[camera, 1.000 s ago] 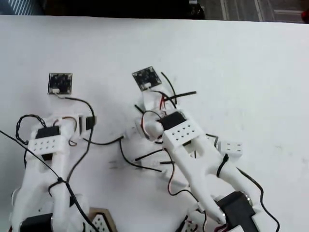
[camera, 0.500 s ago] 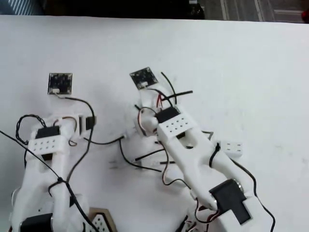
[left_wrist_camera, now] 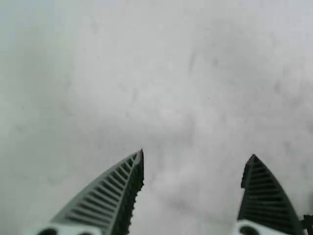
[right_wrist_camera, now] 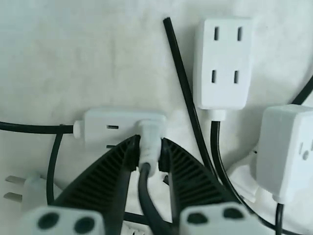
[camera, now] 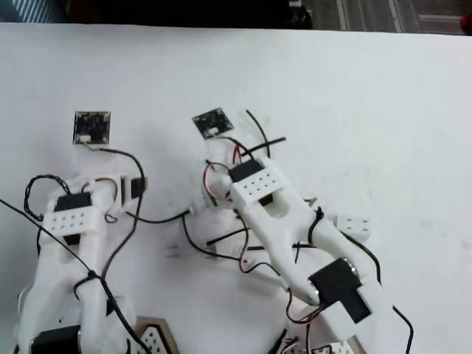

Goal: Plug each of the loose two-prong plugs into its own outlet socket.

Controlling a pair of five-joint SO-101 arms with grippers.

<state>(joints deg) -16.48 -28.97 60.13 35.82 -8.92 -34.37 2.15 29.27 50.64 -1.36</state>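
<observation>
My right gripper (right_wrist_camera: pixel 148 143) is shut on a white two-prong plug (right_wrist_camera: pixel 149 131) with a black cord. The plug's front meets the slotted top face of a white outlet block (right_wrist_camera: pixel 112 126); its prongs are hidden. A second loose plug (right_wrist_camera: pixel 22 188) lies beside that block with both prongs bare. Another white outlet strip (right_wrist_camera: pixel 222 61) shows several empty slots, and a third white block (right_wrist_camera: pixel 288 147) lies past it. My left gripper (left_wrist_camera: pixel 195 156) is open over bare white table. In the high view the right arm (camera: pixel 254 188) sits at the table's middle and the left arm (camera: pixel 70 217) at the left.
Black cords (camera: pixel 158 217) trail between the two arms. Two small black square boards (camera: pixel 92 127) (camera: pixel 212 123) lie farther back. A white outlet block (camera: pixel 352 223) rests to the right of the right arm. The farthest strip of the table (camera: pixel 354 88) is bare.
The right arm's wrist has swung left and slightly away from the table's near edge. The black board in front of it has slid left. The left arm has kept still.
</observation>
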